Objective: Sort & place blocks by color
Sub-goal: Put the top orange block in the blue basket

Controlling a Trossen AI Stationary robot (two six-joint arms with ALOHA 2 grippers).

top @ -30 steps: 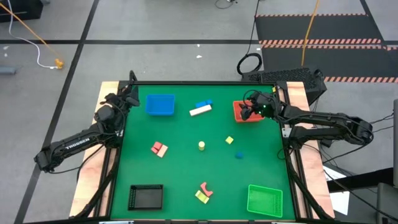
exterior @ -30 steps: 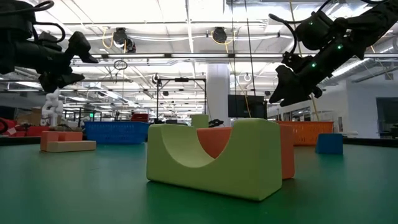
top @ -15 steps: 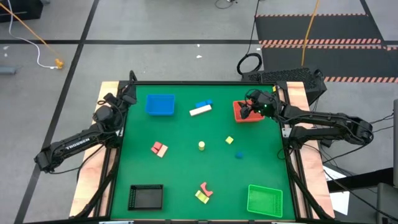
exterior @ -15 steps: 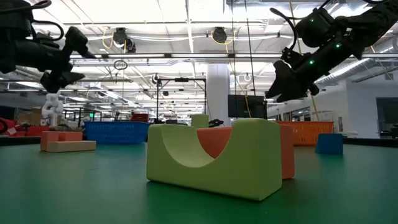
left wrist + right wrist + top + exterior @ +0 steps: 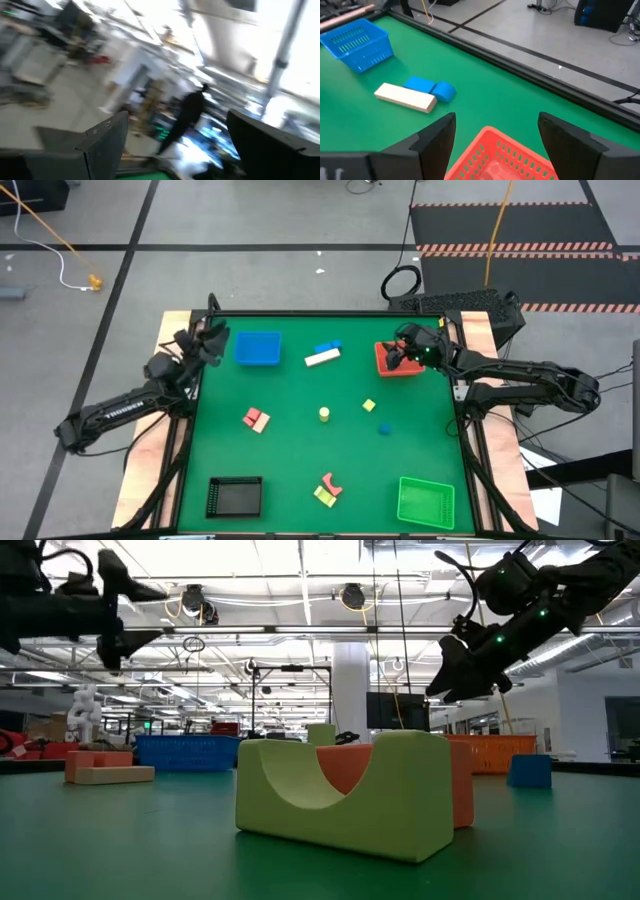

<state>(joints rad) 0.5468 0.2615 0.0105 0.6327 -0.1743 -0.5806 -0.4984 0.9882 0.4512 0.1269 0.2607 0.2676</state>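
High view: we count four shallow trays, namely blue point(image 5: 257, 348), red point(image 5: 396, 360), black point(image 5: 234, 496) and green point(image 5: 425, 501), with ten loose blocks point(image 5: 322, 357) between them. The right gripper point(image 5: 396, 356) hangs open and empty over the red tray. Low view: the left gripper point(image 5: 130, 610) is raised, open, empty.

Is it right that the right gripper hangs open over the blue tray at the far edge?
No. The right gripper hangs open over the red tray, not the blue tray, which is nearer the left arm. The high view shows it.
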